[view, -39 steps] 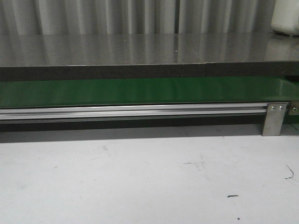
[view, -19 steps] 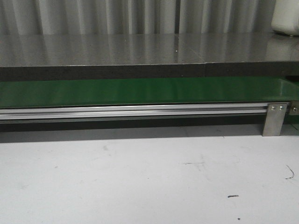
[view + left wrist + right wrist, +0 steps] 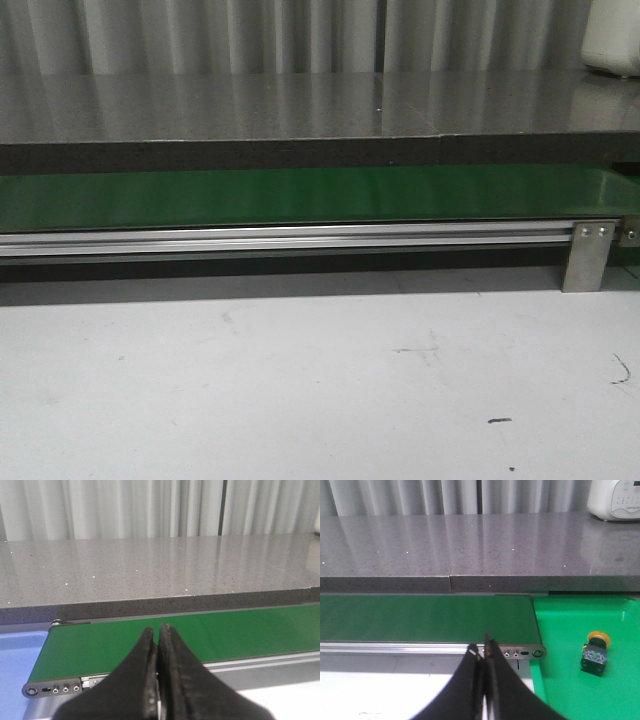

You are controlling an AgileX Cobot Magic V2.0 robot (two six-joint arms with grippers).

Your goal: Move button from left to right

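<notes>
The button [image 3: 595,653], an orange-yellow cap on a black body, lies in a bright green tray [image 3: 580,680] beyond the right end of the green belt [image 3: 425,617], seen only in the right wrist view. My right gripper [image 3: 483,650] is shut and empty, over the belt's metal rail, left of the button. My left gripper [image 3: 158,632] is shut and empty, over the near edge of the belt [image 3: 130,640] near its left end. Neither gripper nor the button shows in the front view, where the belt [image 3: 300,196] is bare.
A grey stone counter [image 3: 300,105] runs behind the belt. A white appliance [image 3: 615,499] stands on it at the far right. An aluminium rail [image 3: 280,238] with a bracket [image 3: 588,255] fronts the belt. A white table [image 3: 300,380] lies in front. A blue surface [image 3: 20,665] lies left of the belt end.
</notes>
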